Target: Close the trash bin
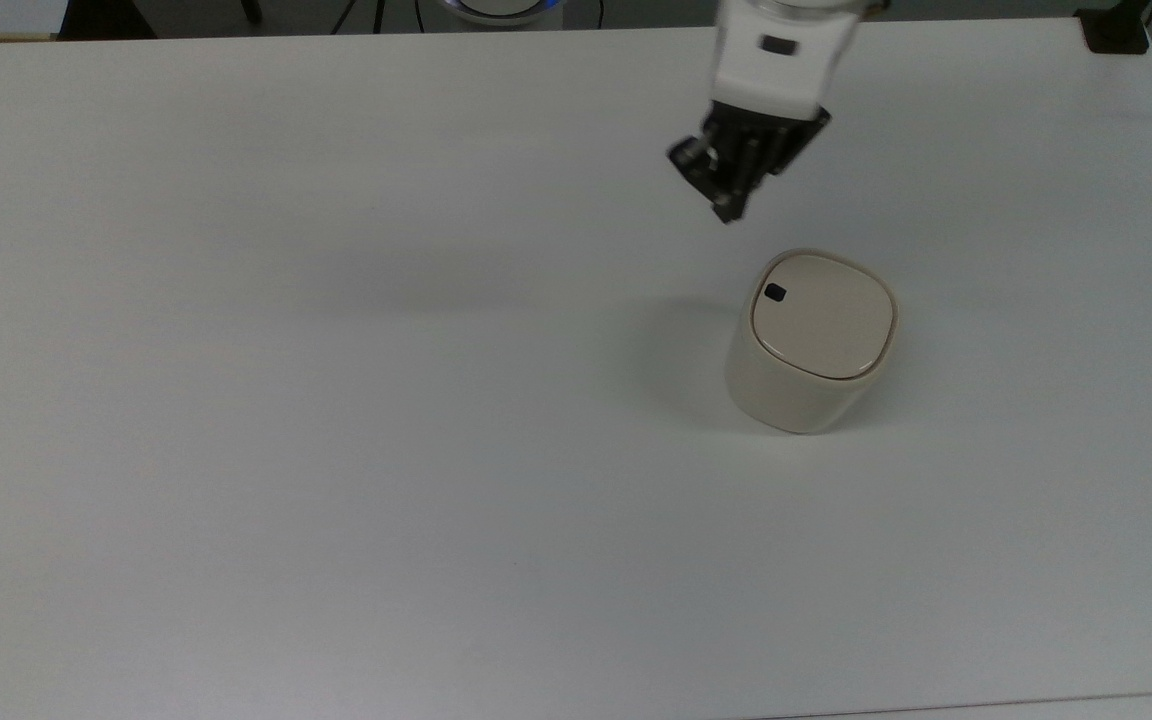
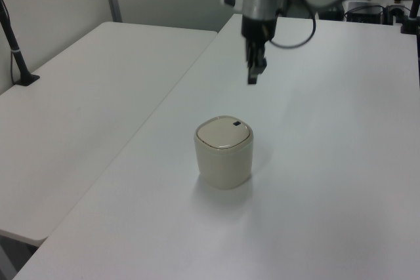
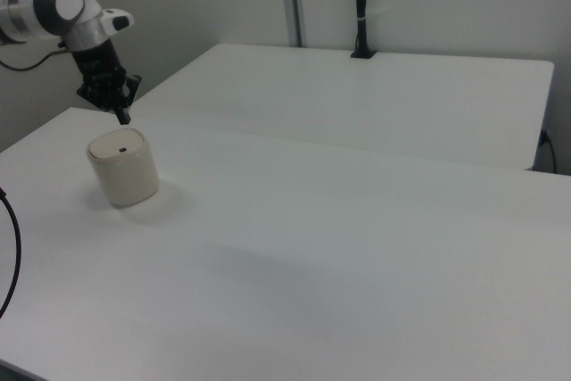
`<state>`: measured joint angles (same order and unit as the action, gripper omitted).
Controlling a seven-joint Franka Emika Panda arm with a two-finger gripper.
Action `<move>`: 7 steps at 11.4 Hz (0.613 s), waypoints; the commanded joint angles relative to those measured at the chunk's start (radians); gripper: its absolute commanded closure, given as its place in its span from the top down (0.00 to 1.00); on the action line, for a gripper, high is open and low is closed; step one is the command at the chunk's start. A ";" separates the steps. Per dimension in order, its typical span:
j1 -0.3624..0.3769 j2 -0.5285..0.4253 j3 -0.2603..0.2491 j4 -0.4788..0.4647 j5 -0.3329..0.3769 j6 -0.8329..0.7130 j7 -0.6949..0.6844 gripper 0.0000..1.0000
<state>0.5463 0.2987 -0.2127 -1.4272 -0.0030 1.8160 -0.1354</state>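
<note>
The gripper (image 1: 726, 205) hangs in the air above the white table (image 1: 336, 400), its dark fingers pressed together with nothing between them. Below it, and a little toward the top view's lower right, stands the trash bin (image 1: 811, 345), upright on the table and well clear of the fingertips. The bin's lid (image 1: 824, 315) lies flat and flush with the rim, so the bin is closed. A small black button (image 1: 774, 292) sits on the lid at the corner nearest the gripper. In the right view the gripper (image 3: 123, 117) hovers just above the bin (image 3: 123, 167), not touching it.
</note>
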 commanded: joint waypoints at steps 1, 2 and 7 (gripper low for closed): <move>-0.109 -0.044 0.001 -0.018 -0.009 -0.171 0.148 0.42; -0.155 -0.049 0.000 -0.018 -0.011 -0.228 0.149 0.75; -0.288 -0.113 -0.002 -0.021 -0.022 -0.276 0.068 1.00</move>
<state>0.2809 0.2328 -0.2203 -1.4259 -0.0057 1.5643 -0.0193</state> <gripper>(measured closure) 0.079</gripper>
